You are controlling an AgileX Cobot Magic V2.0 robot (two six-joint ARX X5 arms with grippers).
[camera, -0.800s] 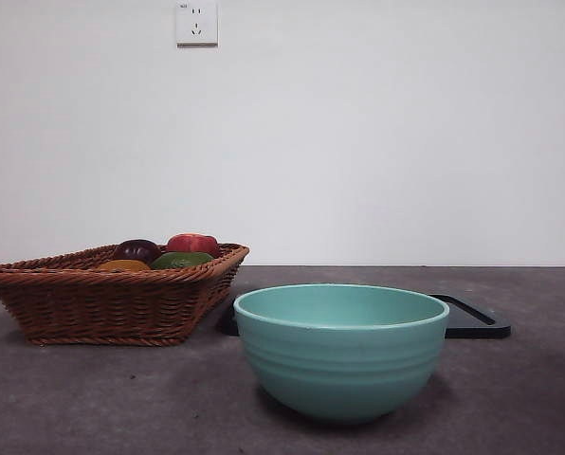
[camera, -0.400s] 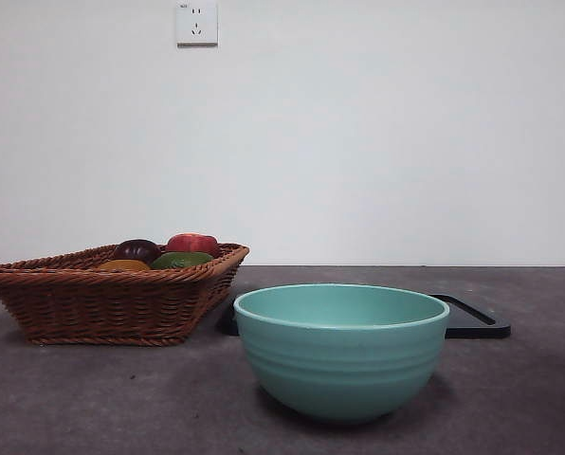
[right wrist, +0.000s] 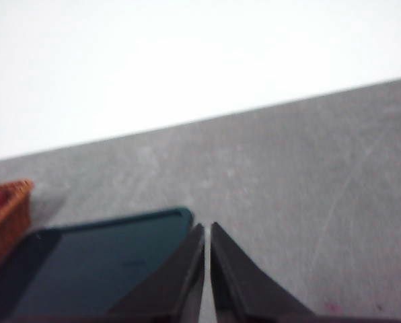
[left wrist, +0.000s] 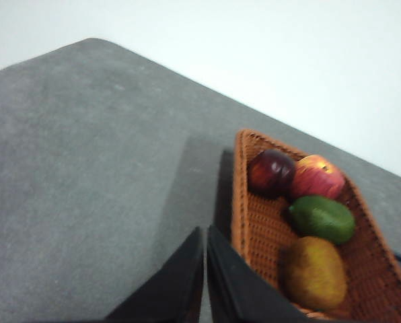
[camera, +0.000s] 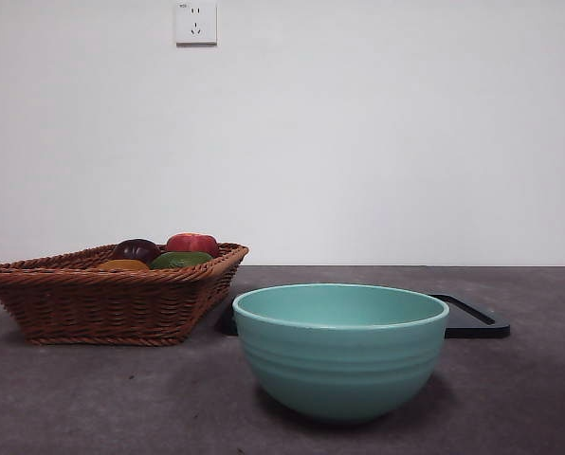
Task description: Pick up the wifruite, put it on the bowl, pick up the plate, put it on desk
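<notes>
My left jaws (left wrist: pixel 205 269) are clenched, empty; I'd spread them above the basket (left wrist: pixel 251 222), then straddle the kiwi (left wrist: pixel 315 272).

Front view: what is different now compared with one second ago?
Nothing visibly changed. The bowl, the basket with its fruit and the black tray sit where they were on the desk, and no arm has come into this view.

Teal ribbed bowl (camera: pixel 340 349), brown woven basket (camera: pixel 107 299), mottled grey desk (camera: pixel 121 398).
</notes>
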